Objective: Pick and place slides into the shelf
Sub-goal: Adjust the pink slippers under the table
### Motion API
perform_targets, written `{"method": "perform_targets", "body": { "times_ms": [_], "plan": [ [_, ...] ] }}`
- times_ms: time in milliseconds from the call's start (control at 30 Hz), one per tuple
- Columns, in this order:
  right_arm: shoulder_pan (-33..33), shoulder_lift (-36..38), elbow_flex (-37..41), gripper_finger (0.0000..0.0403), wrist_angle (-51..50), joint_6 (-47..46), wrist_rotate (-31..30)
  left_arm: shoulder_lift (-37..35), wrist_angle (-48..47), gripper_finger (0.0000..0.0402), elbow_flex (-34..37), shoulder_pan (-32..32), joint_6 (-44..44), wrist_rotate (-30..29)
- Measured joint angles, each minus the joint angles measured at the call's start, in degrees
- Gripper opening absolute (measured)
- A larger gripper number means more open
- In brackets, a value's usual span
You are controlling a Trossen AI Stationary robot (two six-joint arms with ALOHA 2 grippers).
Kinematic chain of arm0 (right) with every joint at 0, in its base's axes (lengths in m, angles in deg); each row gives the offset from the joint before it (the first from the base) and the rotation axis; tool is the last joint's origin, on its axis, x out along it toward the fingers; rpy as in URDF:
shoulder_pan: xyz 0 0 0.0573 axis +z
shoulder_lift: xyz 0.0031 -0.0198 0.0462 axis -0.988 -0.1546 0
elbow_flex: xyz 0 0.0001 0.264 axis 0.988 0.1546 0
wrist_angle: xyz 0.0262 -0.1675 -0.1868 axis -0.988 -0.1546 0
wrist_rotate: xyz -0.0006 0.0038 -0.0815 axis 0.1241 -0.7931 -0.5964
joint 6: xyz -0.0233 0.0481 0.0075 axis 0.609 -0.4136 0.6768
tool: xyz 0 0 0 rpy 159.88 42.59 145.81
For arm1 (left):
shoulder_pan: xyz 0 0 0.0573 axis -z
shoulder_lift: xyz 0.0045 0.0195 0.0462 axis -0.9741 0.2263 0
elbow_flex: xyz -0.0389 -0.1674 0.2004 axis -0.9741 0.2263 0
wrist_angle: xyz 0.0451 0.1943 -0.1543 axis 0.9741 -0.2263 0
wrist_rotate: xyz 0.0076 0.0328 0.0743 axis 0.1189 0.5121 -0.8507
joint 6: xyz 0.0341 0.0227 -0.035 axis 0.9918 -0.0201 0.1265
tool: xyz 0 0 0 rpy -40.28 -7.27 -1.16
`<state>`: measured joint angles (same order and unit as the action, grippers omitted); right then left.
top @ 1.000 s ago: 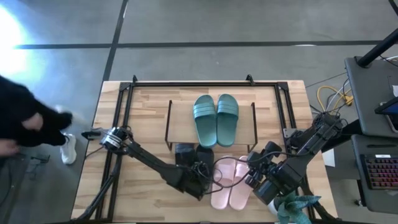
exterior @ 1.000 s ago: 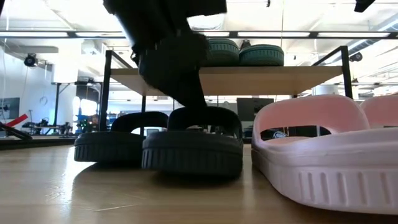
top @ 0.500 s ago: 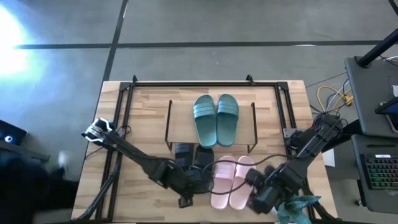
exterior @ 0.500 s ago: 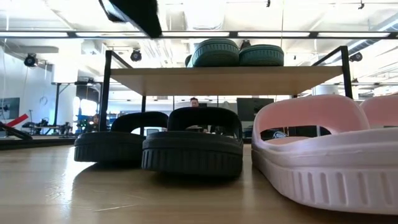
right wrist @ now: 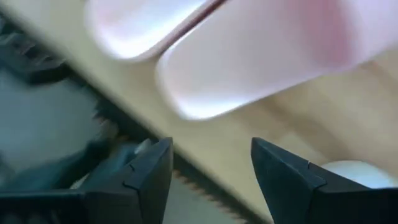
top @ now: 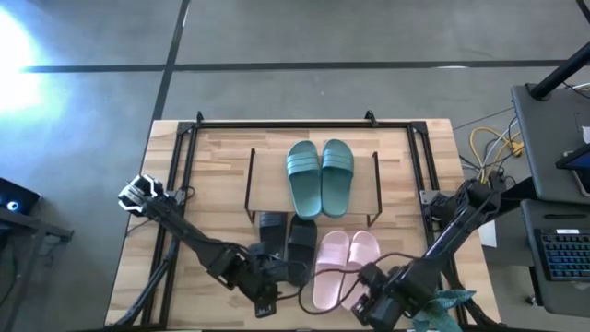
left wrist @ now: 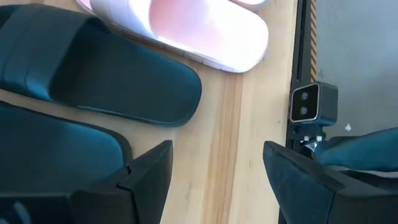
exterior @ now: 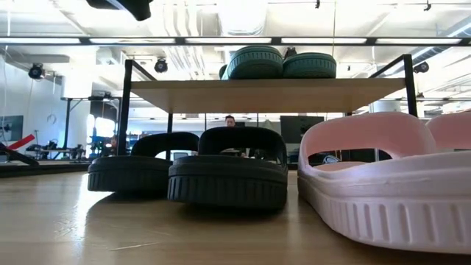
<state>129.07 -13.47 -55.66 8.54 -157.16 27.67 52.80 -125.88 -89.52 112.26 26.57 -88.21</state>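
**A:** Where do the slides lie from your claws right now?

**B:** The teal-green pair point(top: 320, 176) sits on top of the shelf point(top: 267, 189), on its wood board. The black pair point(top: 288, 242) lies on the bench point(top: 212, 175) at the shelf's near edge, partly under the board, long axes running front to back. The pink pair point(top: 341, 267) lies just beside the black one, toward your right arm, on the same front-to-back line with the heels toward the near edge.

**A:** And the claws themselves?

**B:** Your left claw point(top: 265, 302) hangs low at the near edge of the bench, just short of the black heels, fingers partly open with nothing between them. The left wrist view shows bare wood in the gap and the black slides off to one side. Your right claw point(top: 373, 302) is at the near edge too, by the pink heels, also partly open and empty. Its wrist view looks over the ends of the pink pair point(right wrist: 249, 56).

**A:** So which arm takes which?

**B:** Judging by closeness, left for black, right for pink. Each slide lies away from its claw toward the shelf, so you would be reaching forward along the slide's length.

**A:** Anything in the way?

**B:** The two pairs nearly touch, so a finger going between them may nudge the neighbour. The shelf's thin rods point(top: 251, 184) and the low board leave a tight slot. The black frame point(top: 277, 123) rims the bench, with a small camera point(left wrist: 313, 106) at the near edge beside your left claw.
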Motion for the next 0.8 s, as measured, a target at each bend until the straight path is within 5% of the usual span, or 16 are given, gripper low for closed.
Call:
{"method": "perform_targets", "body": {
  "times_ms": [100, 300, 800],
  "plan": [
    [-0.2, -0.4, 0.1, 0.0199, -5.8, -1.1, -1.2, 0.0, 0.2, 0.0235, 0.0, 0.6, -0.1, -0.6],
    [-1.8, -0.6, 3.5, 0.0173, -10.5, 1.2, 6.3, 0.0, 0.1, 0.0235, 0.0, 2.4, -1.5, -3.1],
    [-7.7, -0.5, 15.8, 0.0066, -4.4, 23.6, 10.8, 0.0, 0.1, 0.0235, 0.0, 4.0, -1.5, -5.3]
  ]
}}
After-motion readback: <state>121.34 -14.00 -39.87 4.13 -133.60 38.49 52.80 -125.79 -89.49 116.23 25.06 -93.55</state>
